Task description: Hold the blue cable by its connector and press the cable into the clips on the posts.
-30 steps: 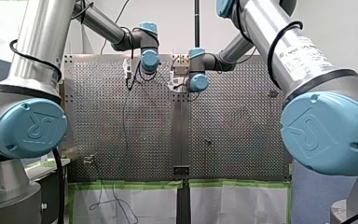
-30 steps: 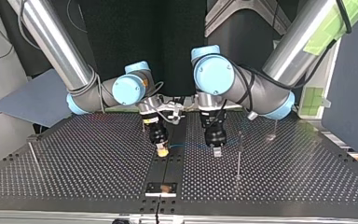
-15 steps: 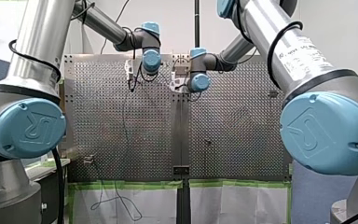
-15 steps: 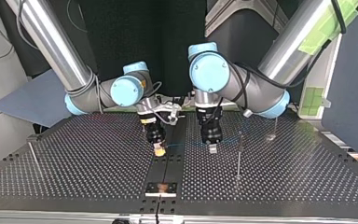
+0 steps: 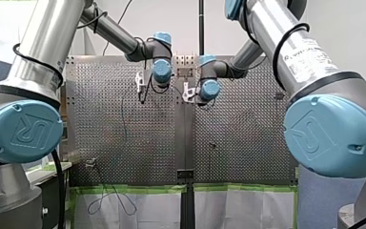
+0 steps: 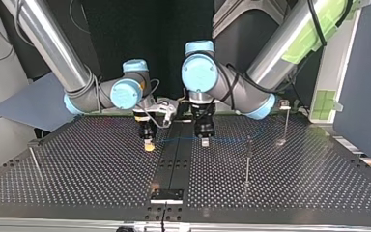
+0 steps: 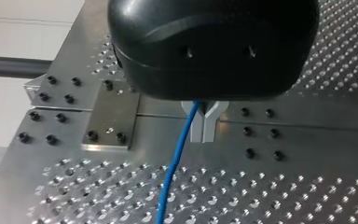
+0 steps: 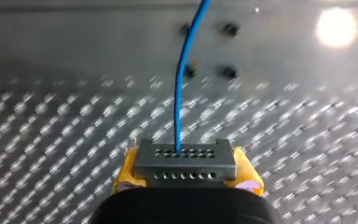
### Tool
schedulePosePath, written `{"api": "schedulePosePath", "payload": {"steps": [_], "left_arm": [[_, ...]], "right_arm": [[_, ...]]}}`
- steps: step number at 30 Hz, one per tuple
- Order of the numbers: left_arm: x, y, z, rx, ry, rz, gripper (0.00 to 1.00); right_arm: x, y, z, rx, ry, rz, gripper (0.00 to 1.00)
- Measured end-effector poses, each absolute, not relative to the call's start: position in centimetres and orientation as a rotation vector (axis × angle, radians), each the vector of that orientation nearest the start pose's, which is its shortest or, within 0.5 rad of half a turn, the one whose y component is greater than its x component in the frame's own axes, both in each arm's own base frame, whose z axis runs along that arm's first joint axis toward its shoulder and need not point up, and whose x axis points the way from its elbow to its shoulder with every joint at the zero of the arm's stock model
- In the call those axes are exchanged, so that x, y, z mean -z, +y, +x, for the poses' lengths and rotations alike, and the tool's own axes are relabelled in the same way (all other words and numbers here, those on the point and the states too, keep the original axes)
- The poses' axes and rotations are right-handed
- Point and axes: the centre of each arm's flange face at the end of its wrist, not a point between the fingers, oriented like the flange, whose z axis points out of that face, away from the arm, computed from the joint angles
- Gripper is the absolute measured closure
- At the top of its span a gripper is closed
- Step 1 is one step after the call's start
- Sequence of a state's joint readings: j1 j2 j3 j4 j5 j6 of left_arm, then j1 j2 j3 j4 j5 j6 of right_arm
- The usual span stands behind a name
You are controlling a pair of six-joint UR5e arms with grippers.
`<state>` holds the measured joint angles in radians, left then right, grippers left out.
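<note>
One blue cable (image 7: 175,163) is being held just above the perforated table (image 6: 280,188), between both grippers: its grey connector (image 8: 185,161) is being clamped by the right gripper's (image 8: 186,169) yellow pads (image 8: 126,169), its length being pinched in the left gripper's (image 7: 201,122) closed fingers (image 7: 210,125).

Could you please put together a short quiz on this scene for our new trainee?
1. True or false: the right gripper holds the grey connector.
2. The cable is: A red, B blue, C green.
3. What runs through the left gripper?
Key: 1 true; 2 B; 3 the cable.
</note>
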<state>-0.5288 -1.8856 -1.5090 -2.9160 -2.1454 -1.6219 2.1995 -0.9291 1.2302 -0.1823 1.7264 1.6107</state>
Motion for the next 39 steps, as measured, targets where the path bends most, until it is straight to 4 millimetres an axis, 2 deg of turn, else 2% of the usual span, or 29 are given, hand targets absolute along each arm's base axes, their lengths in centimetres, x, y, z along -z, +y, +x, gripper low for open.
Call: {"api": "schedulePosePath", "payload": {"steps": [3,5,13,15,20,28,33,39], "left_arm": [[-36.2,-37.0,47.1,-0.004,1.598,-0.062,1.0],[-35.2,-37.5,46.8,0.0,1.609,-0.053,1.0],[-28.6,-39.7,45.1,0.006,1.674,0.001,1.0],[-27.9,-39.9,44.9,0.009,1.676,0.007,1.0],[-27.2,-40.7,44.2,0.025,1.669,0.018,1.0],[-26.8,-42.0,43.4,0.054,1.656,0.03,1.0],[-25.2,-43.1,42.9,0.059,1.662,0.039,1.0],[-24.9,-44.1,42.4,0.091,1.645,0.031,1.0]], "right_arm": [[-26.4,-50.7,50.9,-1.462,-1.054,1.653,1.0],[-25.7,-50.6,50.5,-1.449,-1.061,1.662,1.0],[-23.1,-49.6,49.2,-1.377,-1.044,1.725,1.0],[-22.8,-49.3,48.9,-1.37,-1.043,1.73,1.0],[-22.7,-48.6,48.1,-1.381,-1.038,1.713,1.0],[-23.9,-48.0,46.3,-1.436,-1.038,1.652,1.0],[-22.8,-47.8,45.3,-1.455,-1.032,1.654,1.0],[-20.9,-47.6,44.0,-1.463,-1.028,1.664,1.0]]}}
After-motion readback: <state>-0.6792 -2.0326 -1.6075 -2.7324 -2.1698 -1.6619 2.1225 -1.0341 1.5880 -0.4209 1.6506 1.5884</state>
